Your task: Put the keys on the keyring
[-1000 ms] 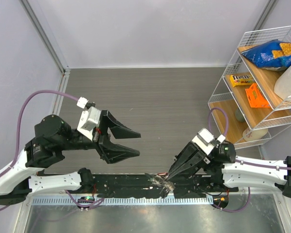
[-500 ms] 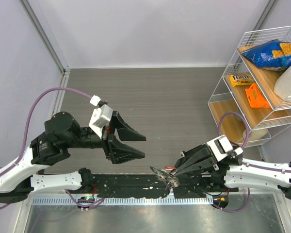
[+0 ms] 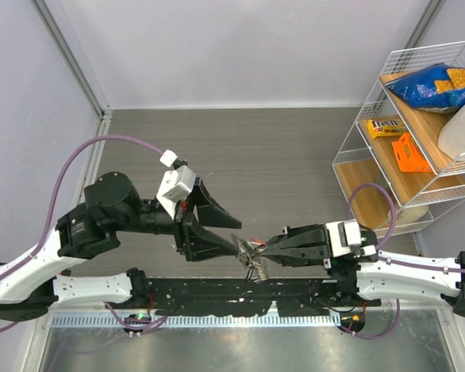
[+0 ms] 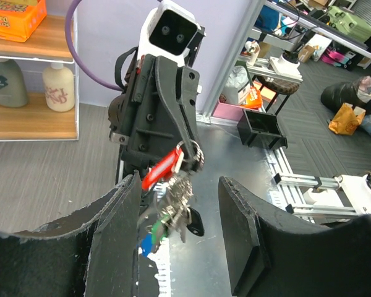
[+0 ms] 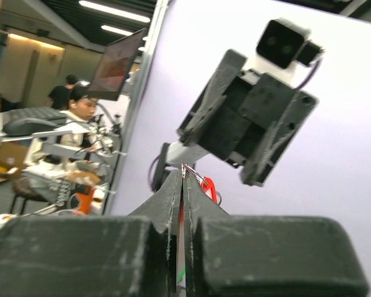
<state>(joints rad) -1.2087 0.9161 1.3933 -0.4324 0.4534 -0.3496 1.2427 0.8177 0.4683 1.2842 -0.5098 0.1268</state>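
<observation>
Your right claw [image 3: 266, 246] is clamped on the keyring [image 4: 189, 152], keys [image 4: 173, 213] dangling at its 6 o'clock, just beyond the fingertips of your open left claw [image 3: 236, 238].

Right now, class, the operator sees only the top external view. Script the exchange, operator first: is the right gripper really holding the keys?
Observer: Yes. The left wrist view shows the right gripper pinched shut on the keyring, the keys hanging below it.
Operator: Which colours are there?
Observer: A red tag hangs on top, a green key lower in the bunch.
Operator: Is the left gripper closed on them?
Observer: No. Its fingers stand open, with the bunch just beyond their tips.
</observation>
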